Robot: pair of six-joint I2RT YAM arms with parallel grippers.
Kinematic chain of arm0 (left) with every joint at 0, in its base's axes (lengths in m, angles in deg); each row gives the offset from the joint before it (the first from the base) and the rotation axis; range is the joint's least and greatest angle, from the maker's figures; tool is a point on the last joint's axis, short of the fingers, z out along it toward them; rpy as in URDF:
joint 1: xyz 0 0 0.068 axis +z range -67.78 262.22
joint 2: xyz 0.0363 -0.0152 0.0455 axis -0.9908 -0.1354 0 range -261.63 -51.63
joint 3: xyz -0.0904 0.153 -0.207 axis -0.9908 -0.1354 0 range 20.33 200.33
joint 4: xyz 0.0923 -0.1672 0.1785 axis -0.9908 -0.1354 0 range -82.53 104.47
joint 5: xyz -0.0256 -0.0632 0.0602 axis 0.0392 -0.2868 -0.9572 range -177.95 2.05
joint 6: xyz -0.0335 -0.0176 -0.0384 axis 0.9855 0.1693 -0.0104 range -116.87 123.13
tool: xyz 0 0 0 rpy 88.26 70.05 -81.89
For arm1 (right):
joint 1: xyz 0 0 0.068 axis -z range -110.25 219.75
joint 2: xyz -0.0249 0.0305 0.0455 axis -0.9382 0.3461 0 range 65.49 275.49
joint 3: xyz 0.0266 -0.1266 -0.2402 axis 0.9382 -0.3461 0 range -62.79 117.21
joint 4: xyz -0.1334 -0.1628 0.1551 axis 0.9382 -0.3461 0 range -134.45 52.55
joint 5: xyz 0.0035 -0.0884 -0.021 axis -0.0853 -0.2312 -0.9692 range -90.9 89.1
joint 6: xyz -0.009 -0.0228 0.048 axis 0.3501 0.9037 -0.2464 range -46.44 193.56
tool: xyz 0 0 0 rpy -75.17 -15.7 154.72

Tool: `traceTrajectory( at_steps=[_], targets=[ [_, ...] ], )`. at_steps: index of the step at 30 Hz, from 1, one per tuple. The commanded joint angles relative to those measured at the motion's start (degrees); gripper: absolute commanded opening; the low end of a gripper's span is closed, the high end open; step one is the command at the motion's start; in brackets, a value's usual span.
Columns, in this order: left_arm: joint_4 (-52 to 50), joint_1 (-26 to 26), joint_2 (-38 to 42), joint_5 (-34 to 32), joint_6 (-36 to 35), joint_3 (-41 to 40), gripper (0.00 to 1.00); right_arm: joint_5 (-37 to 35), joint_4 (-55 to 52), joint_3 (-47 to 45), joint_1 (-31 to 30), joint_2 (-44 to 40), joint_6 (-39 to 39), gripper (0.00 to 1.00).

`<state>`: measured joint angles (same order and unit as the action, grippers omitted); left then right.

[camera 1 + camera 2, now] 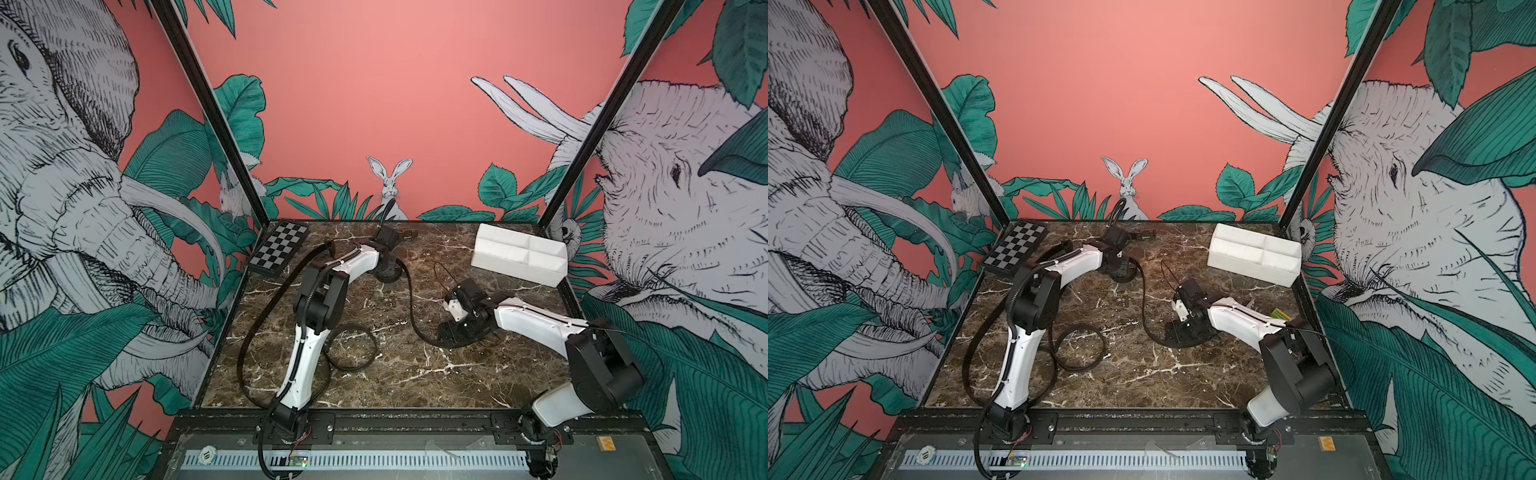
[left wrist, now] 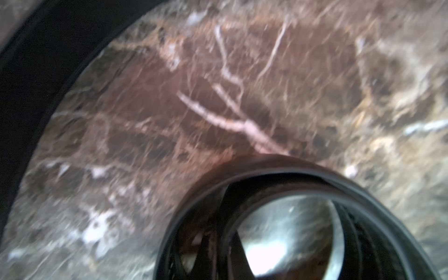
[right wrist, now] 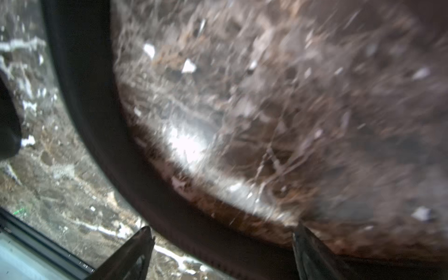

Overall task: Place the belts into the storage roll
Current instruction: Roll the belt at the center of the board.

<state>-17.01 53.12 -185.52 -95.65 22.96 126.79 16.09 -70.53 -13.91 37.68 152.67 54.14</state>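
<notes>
Your left claw [image 1: 388,270] is shut at the far middle of the counter [image 1: 415,374], down on the rolled end of one belt [image 1: 410,303]; you cannot tell whether it pinches the roll. That belt curves across to your right claw [image 3: 223,252], whose fingers stand wide on either side of it. A second belt [image 1: 353,349] lies looped beside the left arm [image 1: 307,353], and the storage roll [image 1: 511,270] sits in the far right corner.

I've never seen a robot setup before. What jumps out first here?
First comes the pink jungle wallpaper, with huge elephants on the side walls and a rabbit at the middle of the back wall. Below, the left arm and right arm reach over a marble table. Black belts snake between them, and a white box sits at the far right corner.
</notes>
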Motion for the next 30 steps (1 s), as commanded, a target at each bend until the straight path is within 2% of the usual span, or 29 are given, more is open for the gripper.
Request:
traceTrajectory(
  at_steps=[1,3,6,9,13,18,22,25,27,30],
  targets=[
    [-10.01,0.01,-7.38,4.11,2.8,3.42,0.0,1.89,2.73,-0.51,-2.16,0.13,-3.96,0.89],
    [-12.46,0.01,-9.64,3.74,2.51,7.82,0.0,0.09,0.23,1.25,-2.29,0.12,-2.23,0.91],
    [-15.86,0.02,-12.55,2.81,1.63,13.93,0.0,-8.71,-5.23,4.25,-0.77,-2.24,1.5,0.97],
    [-17.9,0.27,-14.81,2.28,1.17,18.6,0.0,-8.96,-5.85,4.73,2.62,-2.64,3.58,0.99],
    [-19.84,0.52,-17.11,2.54,1.44,23.09,0.0,-9.11,-7.03,5.01,3.22,1.85,5.71,0.99],
    [-19.67,0.88,-17.11,2.73,1.61,23.45,0.0,-9.36,-4.57,2.85,3.14,5.88,4.19,0.96],
    [-19.63,0.97,-17.11,3.03,1.18,22.88,0.0,-8.55,-5.93,3.24,2.48,5.04,3.15,0.92],
    [-19.44,1.05,-16.7,2.87,0.7,21.71,0.0,-16.98,-10.41,4.27,2.84,-1.4,2.31,0.98],
    [-18.69,0.99,-16.24,3.06,0.64,20.5,0.0,-21.64,-12.37,4.29,6.98,-4.43,1.21,0.99],
    [-18.34,0.97,-16.1,3.48,0.73,20.16,0.0,-23.08,-12.64,3.25,13.85,-5.42,0.21,0.99]
  ],
)
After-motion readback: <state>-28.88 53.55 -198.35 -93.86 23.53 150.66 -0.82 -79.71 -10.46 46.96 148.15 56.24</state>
